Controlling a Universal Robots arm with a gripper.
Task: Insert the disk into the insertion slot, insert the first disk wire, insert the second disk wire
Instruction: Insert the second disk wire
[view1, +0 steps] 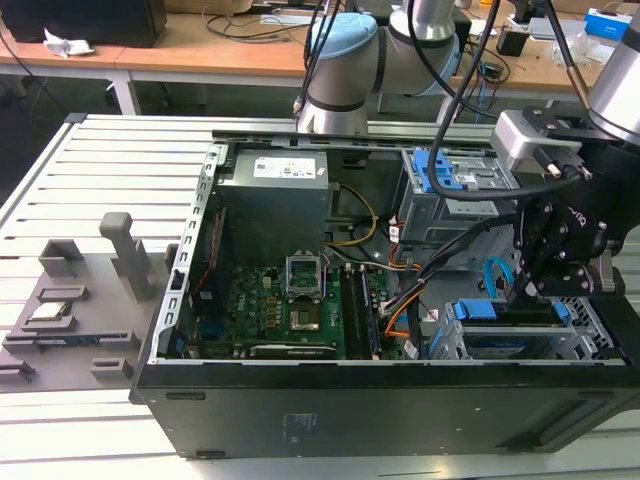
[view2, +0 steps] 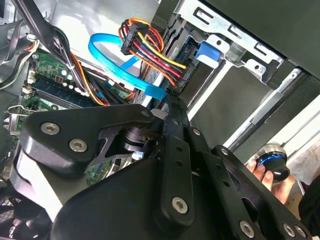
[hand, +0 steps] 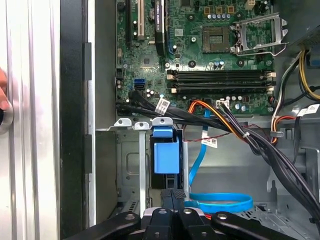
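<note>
Crowding the jaws: blue cable (hand: 220, 202), orange-red wires (view2: 150, 45).

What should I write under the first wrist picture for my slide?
Robot tool reaching beside the looped blue cable inside an open computer case.

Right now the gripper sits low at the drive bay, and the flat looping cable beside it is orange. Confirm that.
Not quite. The gripper is low at the drive bay, but the flat looping cable beside it is light blue, as the first wrist view shows. The orange wires belong to a separate bundle.
</note>
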